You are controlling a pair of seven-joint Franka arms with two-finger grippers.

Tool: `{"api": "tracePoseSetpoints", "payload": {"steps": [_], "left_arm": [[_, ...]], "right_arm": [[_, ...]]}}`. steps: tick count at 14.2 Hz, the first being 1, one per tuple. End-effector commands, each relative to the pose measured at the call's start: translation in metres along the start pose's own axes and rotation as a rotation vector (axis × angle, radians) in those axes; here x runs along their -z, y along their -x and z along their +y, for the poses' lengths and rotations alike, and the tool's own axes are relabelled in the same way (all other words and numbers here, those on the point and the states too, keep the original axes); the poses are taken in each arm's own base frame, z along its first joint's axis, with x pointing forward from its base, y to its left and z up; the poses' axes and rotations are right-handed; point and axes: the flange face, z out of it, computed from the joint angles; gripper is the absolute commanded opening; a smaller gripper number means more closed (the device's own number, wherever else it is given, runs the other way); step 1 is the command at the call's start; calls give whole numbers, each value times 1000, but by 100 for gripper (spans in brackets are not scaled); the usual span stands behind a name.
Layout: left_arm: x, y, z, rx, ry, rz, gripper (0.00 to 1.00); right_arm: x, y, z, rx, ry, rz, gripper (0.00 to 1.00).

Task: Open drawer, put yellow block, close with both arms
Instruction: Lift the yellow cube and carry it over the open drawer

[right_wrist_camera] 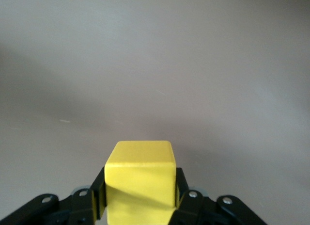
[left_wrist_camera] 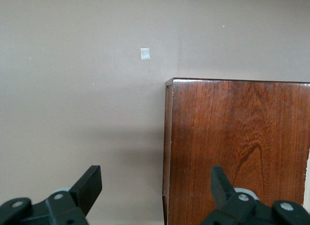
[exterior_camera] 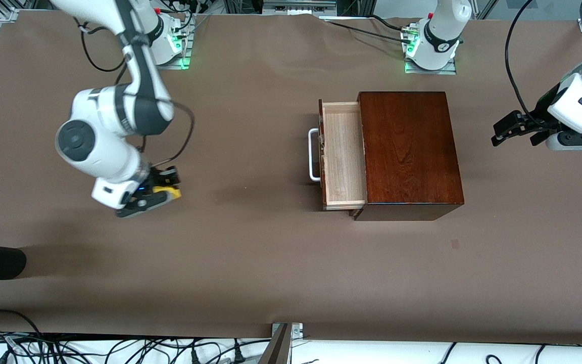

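Right gripper is clamped on the yellow block: in the right wrist view both fingers press the cube's side faces. It sits well above bare table toward the right arm's end, well apart from the drawer. The block is lifted clear of the surface. The grip looks centred and square, so I'd judge it safe to carry.

Drawer is already pulled out of the mahogany box, with the pale wood tray exposed and nothing in it that I can see. The white U-handle faces the right arm's end, so the opening is on the block's side and the carry is a straight run across the table. The open part is narrow; the drop needs to land between the drawer front and the box edge.

Left gripper hovers off the box's end toward the left arm's side, fingers spread wide, holding nothing. The left wrist view shows the box top between and past its fingertips. That arm is waiting, likely parked there to brace the box for closing.

Small pale tape square on the table near the box.
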Motion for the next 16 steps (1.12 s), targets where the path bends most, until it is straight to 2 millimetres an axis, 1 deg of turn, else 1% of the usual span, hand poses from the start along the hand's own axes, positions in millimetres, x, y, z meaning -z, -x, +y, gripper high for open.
{"api": "tracePoseSetpoints", "payload": {"steps": [1, 2, 3, 4, 5, 6, 7, 8, 9, 10, 11, 12, 13, 15, 16], "left_arm": [[7, -4, 2, -22, 18, -5, 100], [7, -4, 2, -20, 19, -5, 100], [7, -4, 2, -21, 18, -5, 100], [8, -3, 2, -20, 20, -4, 100], [7, -4, 2, -21, 18, -5, 100], [7, -4, 2, -21, 18, -5, 100], [7, -4, 2, -21, 18, -5, 100], [7, -4, 2, -21, 18, -5, 100], [7, -4, 2, -21, 18, -5, 100], [7, -4, 2, -22, 18, -5, 100], [7, -4, 2, -21, 18, -5, 100], [7, -4, 3, -22, 18, -5, 100], [7, -4, 3, -24, 18, -5, 100], [7, -4, 3, -22, 18, -5, 100], [8, -3, 3, -22, 18, -4, 100]], "right_arm": [[34, -41, -104, 202, 58, 6, 0], [42, -47, -141, 254, 44, 35, 0], [47, -47, -185, 303, 16, 59, 0], [57, -50, -215, 360, -1, 119, 0], [65, -51, -234, 404, -8, 162, 0], [68, -45, -270, 463, -22, 169, 0], [73, -36, -310, 536, 0, 187, 0], [70, -28, -343, 605, 44, 193, 0], [65, -22, -381, 682, 64, 212, 0], [53, -20, -408, 739, 65, 214, 0], [38, -13, -440, 799, 61, 205, 0], [25, -5, -463, 835, 67, 193, 0], [15, -2, -472, 862, 87, 188, 0], [-2, 0, -482, 932, 137, 182, 0], [-4, 2, -485, 973, 142, 181, 0]]}}
